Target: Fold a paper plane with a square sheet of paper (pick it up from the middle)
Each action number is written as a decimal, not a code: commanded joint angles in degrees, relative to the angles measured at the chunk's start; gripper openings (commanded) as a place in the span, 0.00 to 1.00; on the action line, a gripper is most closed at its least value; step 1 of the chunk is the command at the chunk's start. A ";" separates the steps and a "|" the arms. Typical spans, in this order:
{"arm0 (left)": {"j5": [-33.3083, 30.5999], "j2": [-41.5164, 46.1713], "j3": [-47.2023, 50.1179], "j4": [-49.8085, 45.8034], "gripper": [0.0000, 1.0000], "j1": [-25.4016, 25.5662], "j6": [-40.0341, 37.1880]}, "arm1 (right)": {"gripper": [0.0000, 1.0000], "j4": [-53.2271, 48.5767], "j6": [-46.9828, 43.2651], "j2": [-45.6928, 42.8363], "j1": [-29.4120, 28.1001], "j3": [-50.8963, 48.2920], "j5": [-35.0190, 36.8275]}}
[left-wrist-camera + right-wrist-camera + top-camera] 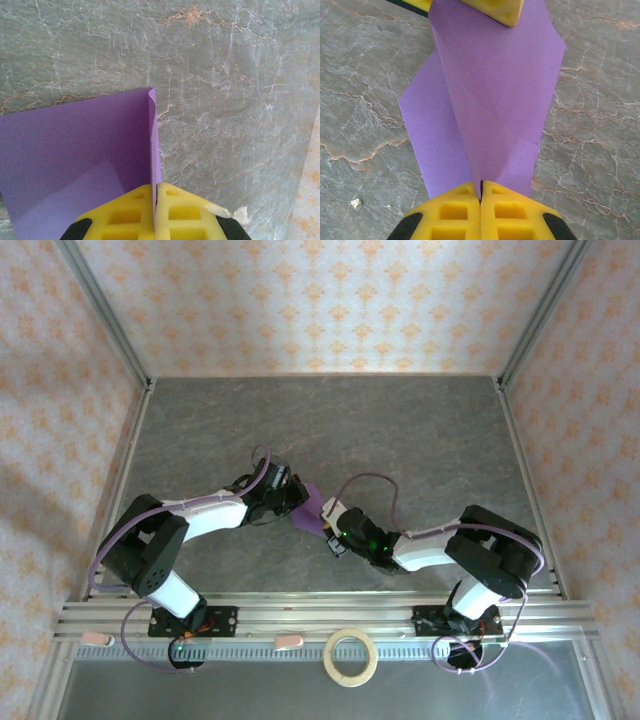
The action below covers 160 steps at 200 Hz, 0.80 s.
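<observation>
The square sheet of paper (490, 100) is held over the middle of the surface (420, 430), one end clamped in the closed left tool (155, 200) and the other in the closed right tool (481, 192). Some folding is seen, but no dart shape, so most folds are judged left. The grey, stone-veined surface is enclosed by orange-patterned walls, with a tan tape ring (351, 656) at the near rail.

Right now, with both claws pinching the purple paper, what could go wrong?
1. The left claw and the right claw both pinch the thin purple paper from opposite ends. If they pull apart, it could tear.
2. Each claw holds only a narrow bit of edge, so the paper might slip out.
3. The paper bows up between them, so a crease could end up crooked.
</observation>
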<state>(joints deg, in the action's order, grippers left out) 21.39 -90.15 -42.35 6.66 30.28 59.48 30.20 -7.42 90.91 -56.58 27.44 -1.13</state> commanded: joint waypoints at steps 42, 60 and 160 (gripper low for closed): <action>-2.22 0.16 -0.83 -1.23 0.10 -0.01 -1.04 | 0.00 1.17 2.59 -1.73 0.63 -0.52 -1.58; -2.48 0.32 -0.91 -1.29 0.16 -0.10 -1.08 | 0.00 1.38 3.10 -1.84 0.81 -0.61 -2.29; -9.17 5.66 -0.94 -6.67 0.61 -0.43 -2.69 | 0.00 2.02 6.24 -0.30 1.84 -0.30 -5.74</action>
<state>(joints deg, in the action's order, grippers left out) 16.38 -88.16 -42.41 2.72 30.28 57.98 31.33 -2.87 90.26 -55.16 26.83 -5.76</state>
